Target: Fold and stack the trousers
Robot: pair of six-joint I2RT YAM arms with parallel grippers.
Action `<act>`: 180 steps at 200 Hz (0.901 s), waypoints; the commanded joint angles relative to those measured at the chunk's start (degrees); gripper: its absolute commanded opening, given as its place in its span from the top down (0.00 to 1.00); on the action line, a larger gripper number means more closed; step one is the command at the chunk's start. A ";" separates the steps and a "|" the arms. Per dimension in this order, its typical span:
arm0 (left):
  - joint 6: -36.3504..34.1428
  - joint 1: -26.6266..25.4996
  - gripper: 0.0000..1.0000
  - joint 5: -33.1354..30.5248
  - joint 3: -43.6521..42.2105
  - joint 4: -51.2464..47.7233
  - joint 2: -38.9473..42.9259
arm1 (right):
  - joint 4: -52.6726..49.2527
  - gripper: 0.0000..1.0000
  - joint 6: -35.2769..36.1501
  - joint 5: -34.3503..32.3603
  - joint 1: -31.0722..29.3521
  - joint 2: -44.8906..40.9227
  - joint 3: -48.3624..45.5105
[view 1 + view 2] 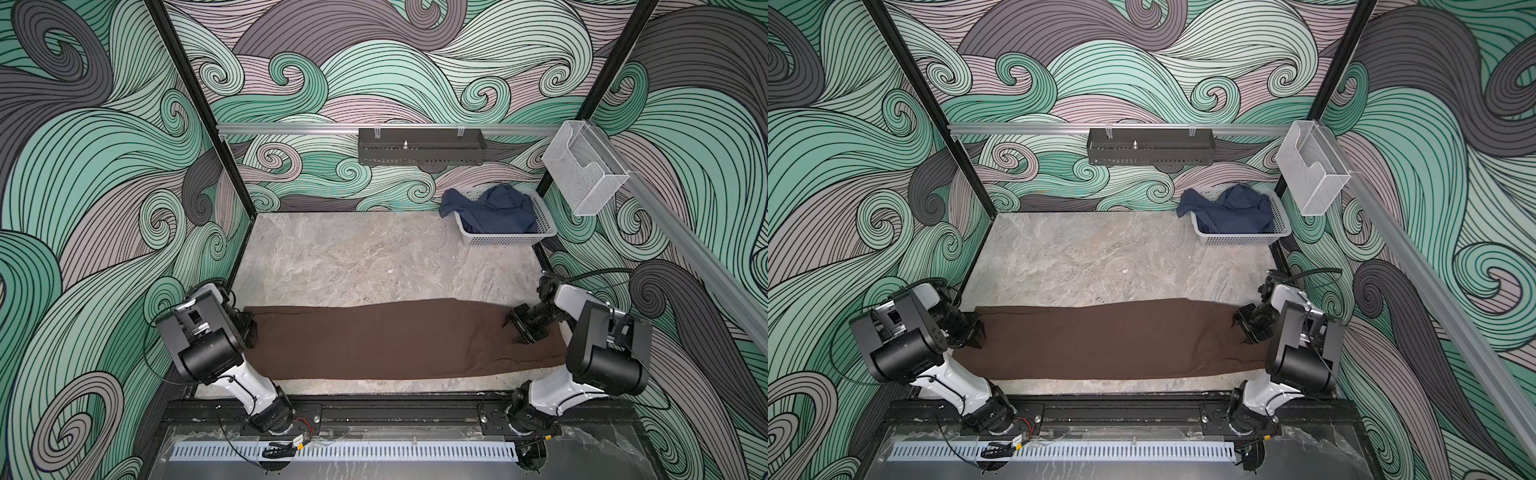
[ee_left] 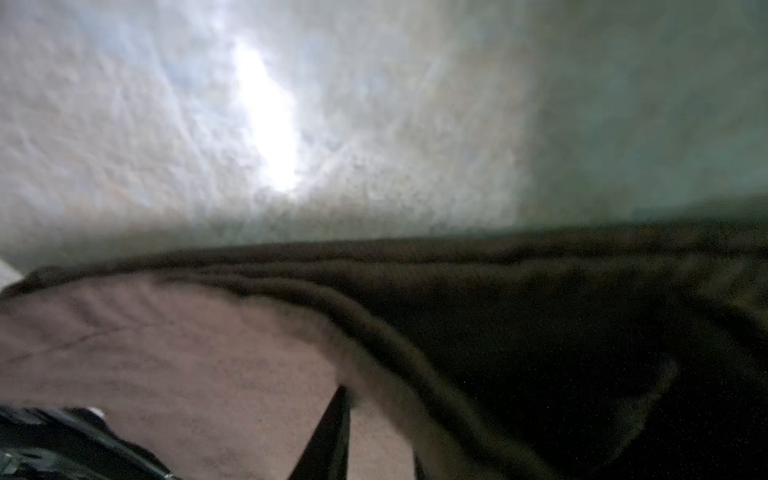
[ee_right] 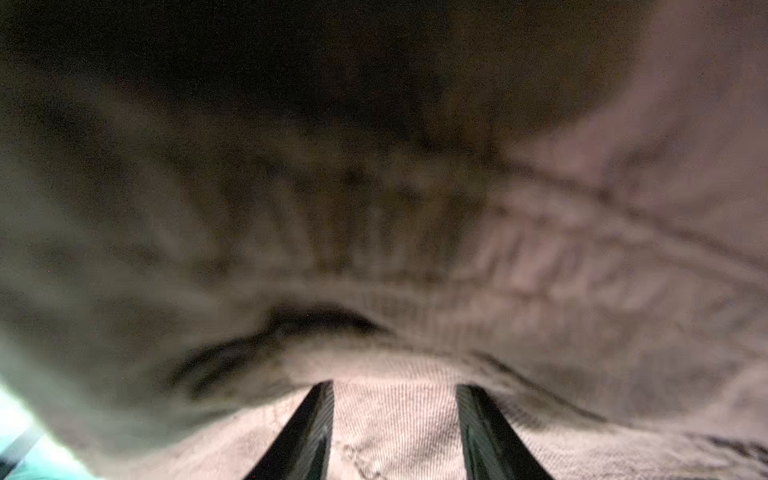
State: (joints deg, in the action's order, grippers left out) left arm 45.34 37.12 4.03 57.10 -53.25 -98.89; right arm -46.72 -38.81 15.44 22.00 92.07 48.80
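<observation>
I am touching the trousers (image 1: pixel 395 338) on the marbled worktop (image 1: pixel 353 257) | left end effector (image 1: pixel 251 331), right end effector (image 1: pixel 515 330): cannot tell grip | swirl-painted walls (image 1: pixel 83 166)

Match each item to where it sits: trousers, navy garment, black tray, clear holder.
1 trousers
2 navy garment
3 black tray
4 clear holder

a in the white basket
b hung on the back rail
c spread along the near edge of the table
d mounted on the right-hand rail

Pairs: 1-c, 2-a, 3-b, 4-d
</observation>
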 commanded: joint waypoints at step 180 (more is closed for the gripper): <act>-0.28 -6.08 0.59 2.70 -0.12 2.66 -3.79 | 2.73 0.77 2.25 -8.15 2.41 5.87 1.95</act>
State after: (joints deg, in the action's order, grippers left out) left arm 44.21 32.75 5.78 57.49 -53.30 -98.76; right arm -50.17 -35.33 7.29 24.38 93.51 50.81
